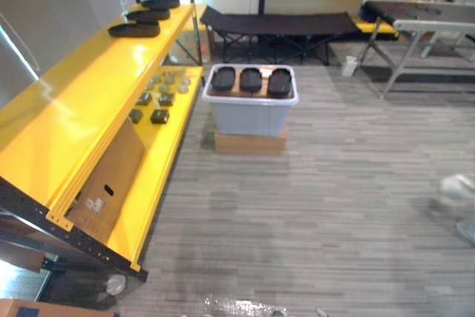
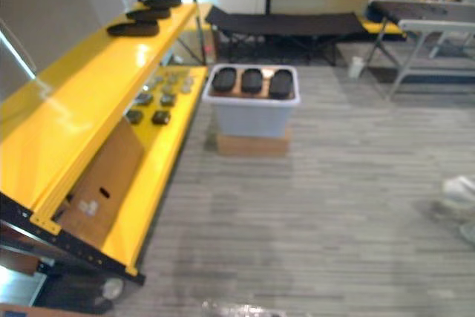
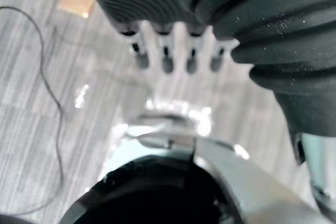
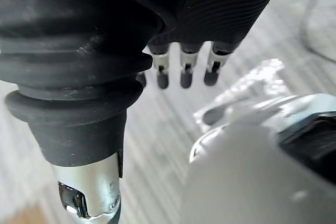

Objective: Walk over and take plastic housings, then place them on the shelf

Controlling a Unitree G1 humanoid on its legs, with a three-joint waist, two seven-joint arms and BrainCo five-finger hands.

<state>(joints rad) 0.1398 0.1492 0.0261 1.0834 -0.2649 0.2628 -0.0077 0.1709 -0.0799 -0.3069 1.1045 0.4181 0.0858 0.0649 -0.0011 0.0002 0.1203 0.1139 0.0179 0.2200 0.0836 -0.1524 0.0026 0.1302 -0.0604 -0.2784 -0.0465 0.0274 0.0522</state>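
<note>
Resting in bin (image 1: 250, 116), three housings (image 1: 251, 79), shelf (image 1: 89, 109) beside

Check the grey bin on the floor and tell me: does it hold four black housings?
No, the bin holds three black housings, lying side by side in a row.
</note>
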